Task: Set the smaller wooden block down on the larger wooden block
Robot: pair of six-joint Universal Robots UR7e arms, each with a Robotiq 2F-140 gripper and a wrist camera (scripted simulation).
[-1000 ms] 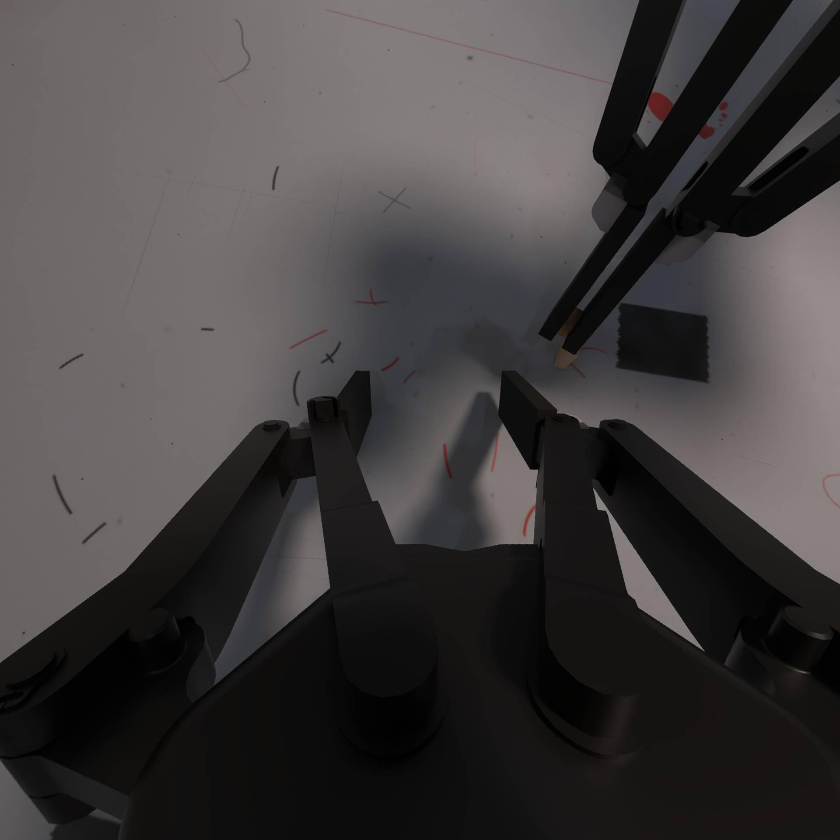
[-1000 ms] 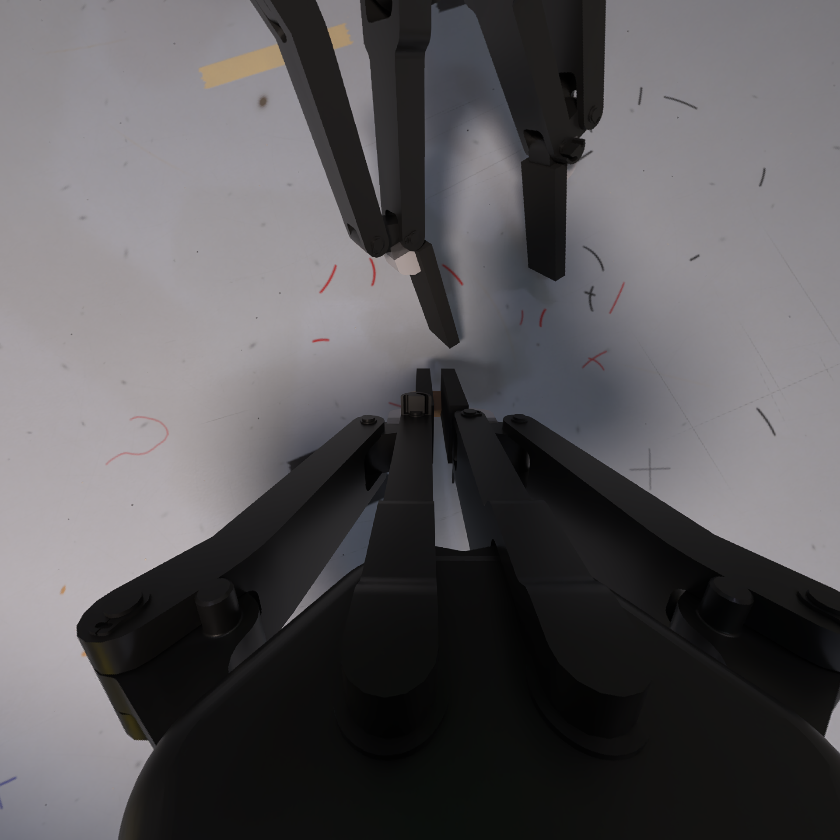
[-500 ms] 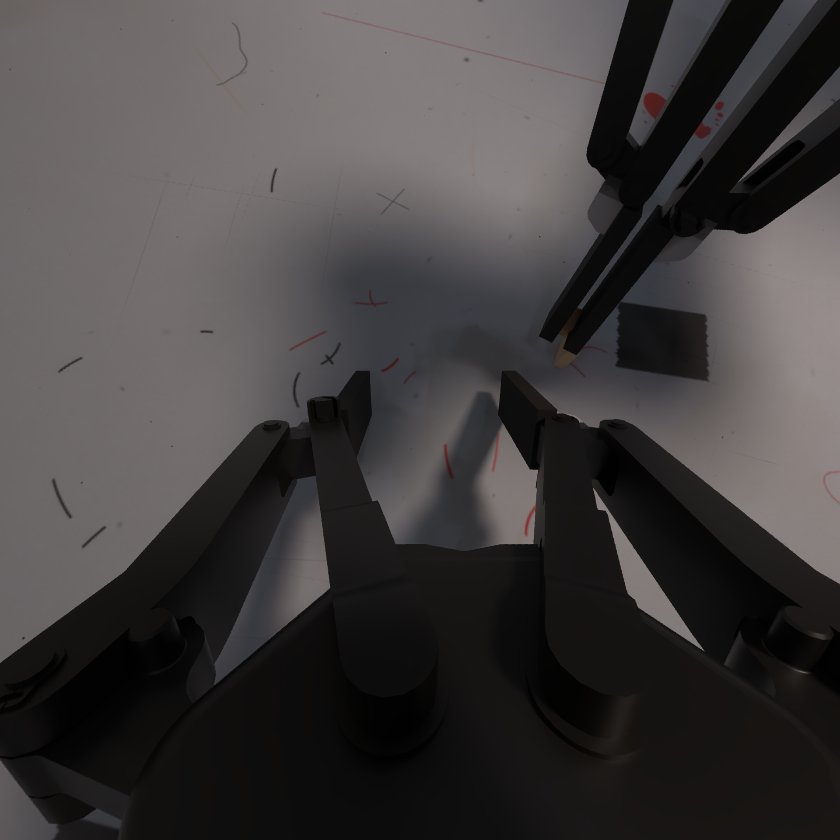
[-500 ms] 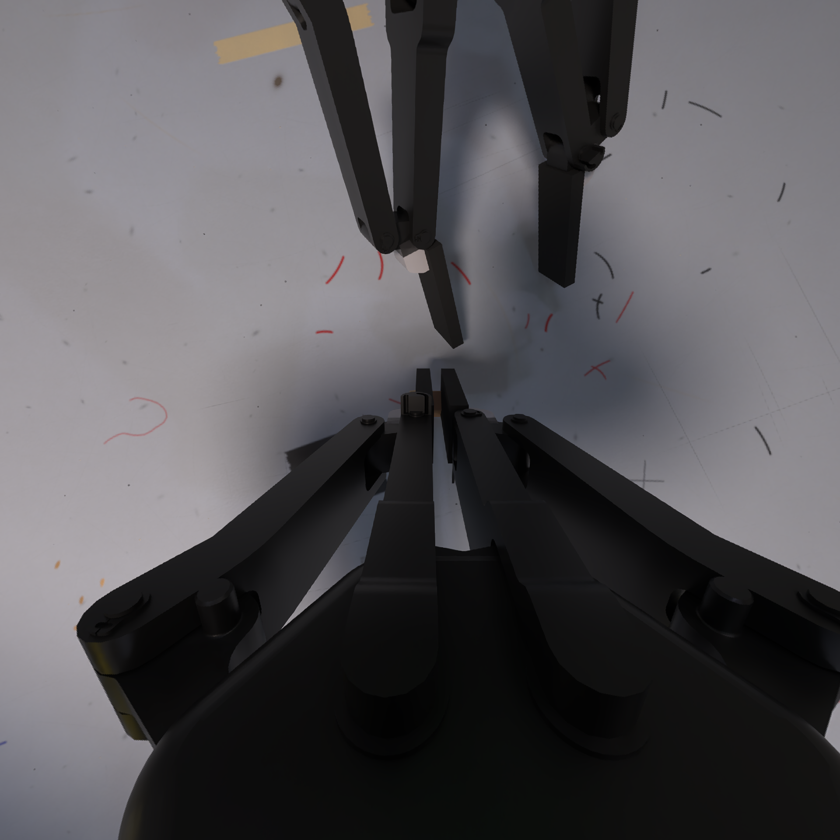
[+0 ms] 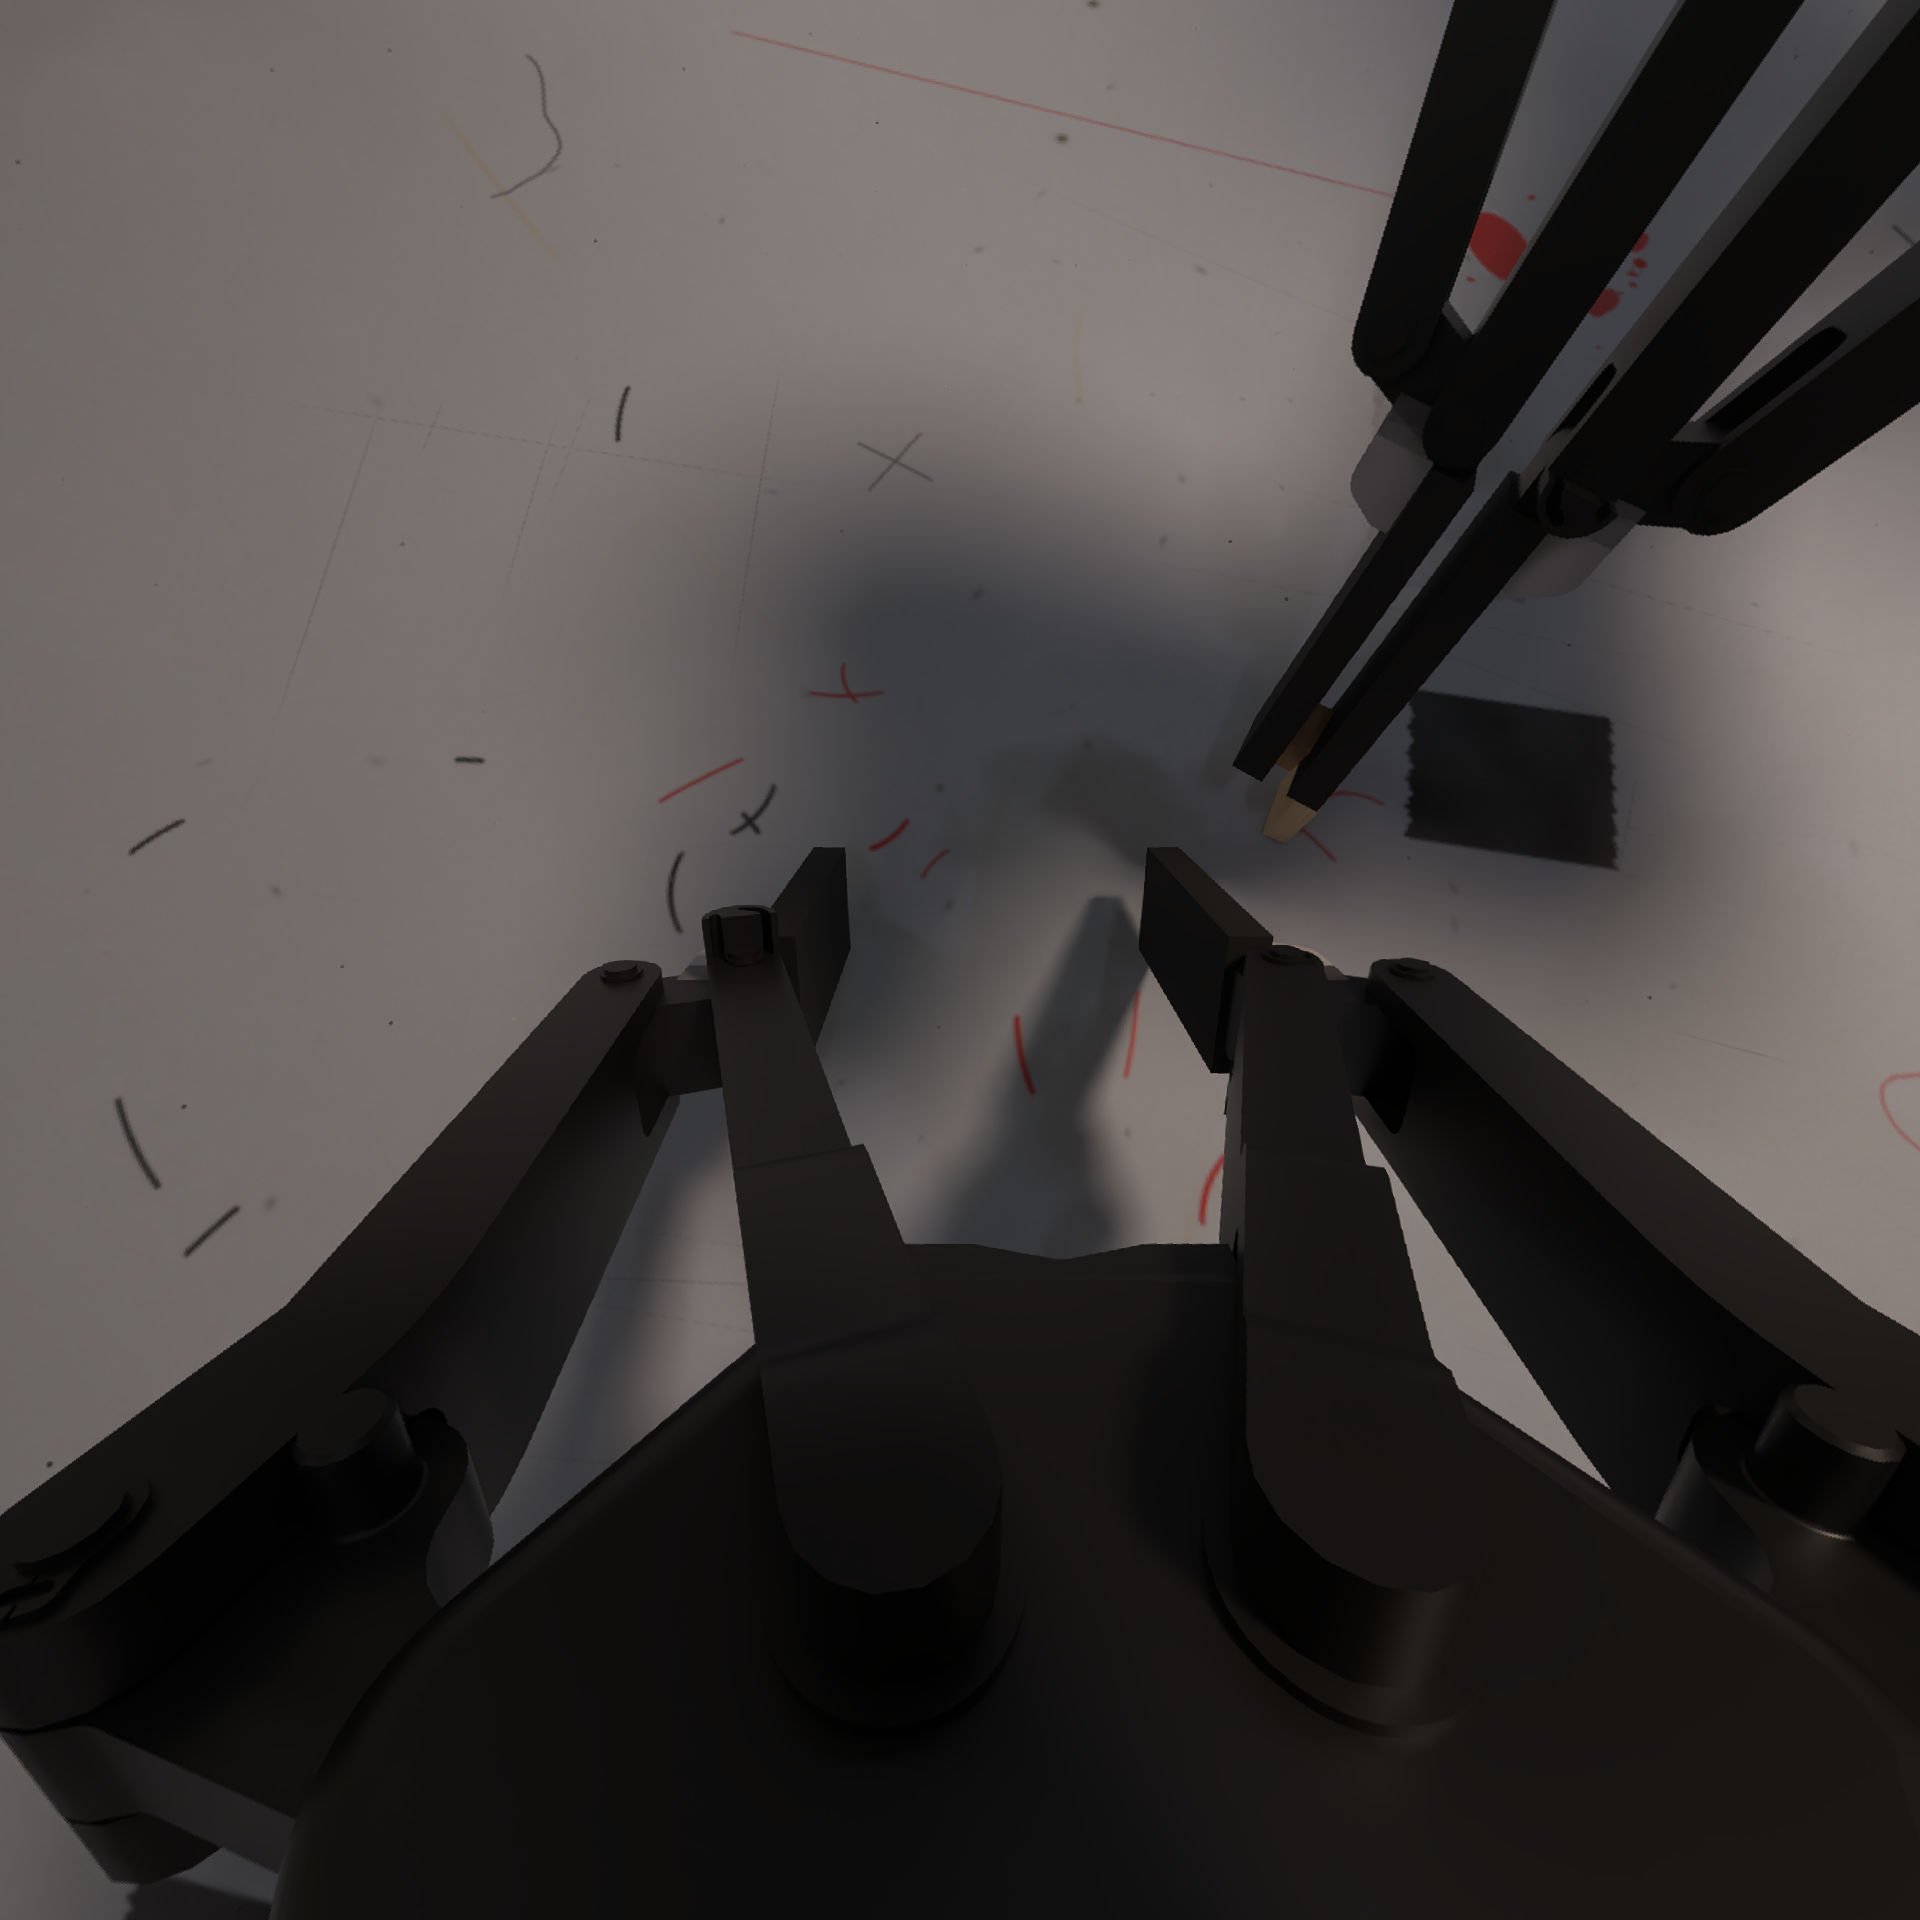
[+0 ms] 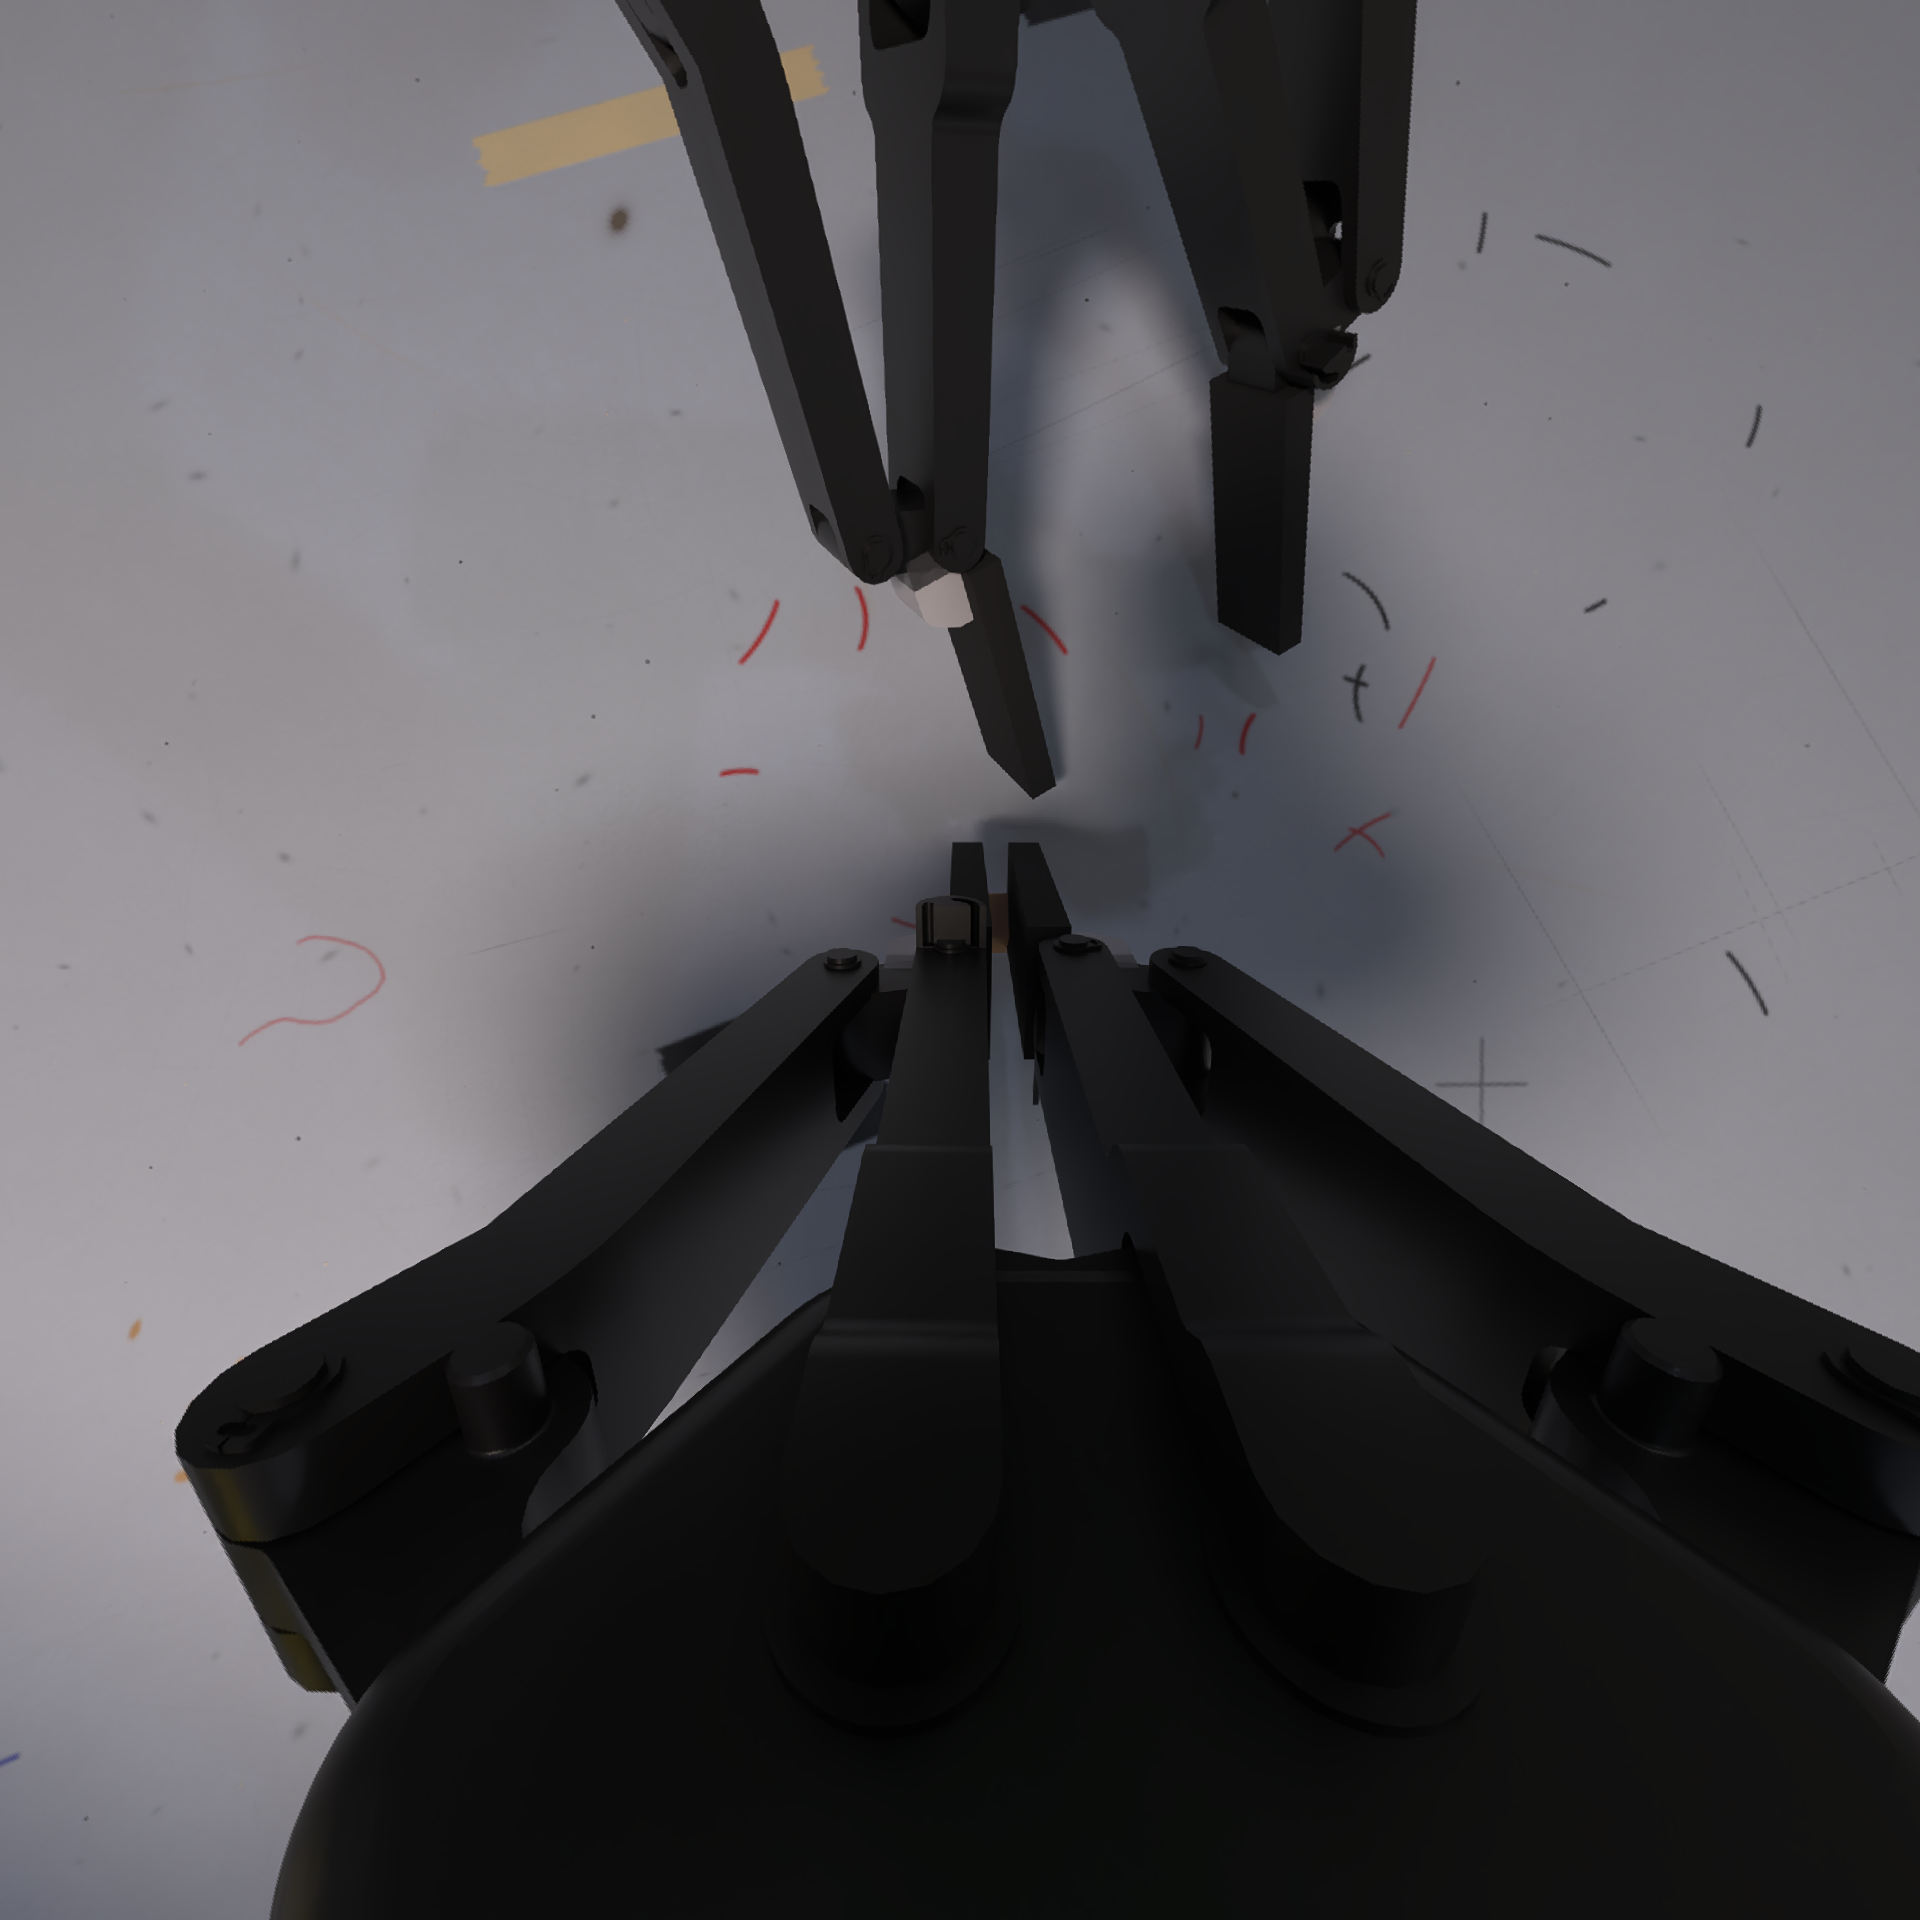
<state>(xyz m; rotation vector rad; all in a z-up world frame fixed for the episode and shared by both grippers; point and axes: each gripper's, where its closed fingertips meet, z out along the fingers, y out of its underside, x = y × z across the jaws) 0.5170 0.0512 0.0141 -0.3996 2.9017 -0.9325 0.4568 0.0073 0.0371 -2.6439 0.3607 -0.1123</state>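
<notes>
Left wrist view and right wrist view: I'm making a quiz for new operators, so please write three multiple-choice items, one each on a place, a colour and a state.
1. In the left wrist view, where does the black patch lie?
A. On the table just past the right end effector
B. In the top left corner
C. Along the bottom edge

2. In the right wrist view, what colour is the tape strip?
A. Blue
B. Green
C. Tan

3. What state is the left end effector in?
A. Shut on a block
B. Open and empty
C. Shut and empty

Answers:
1 A, the patch sits right beside the tips that pinch the block.
2 C, the strip is pale tan against the grey table.
3 B, bare table shows between its spread fingers.
</notes>
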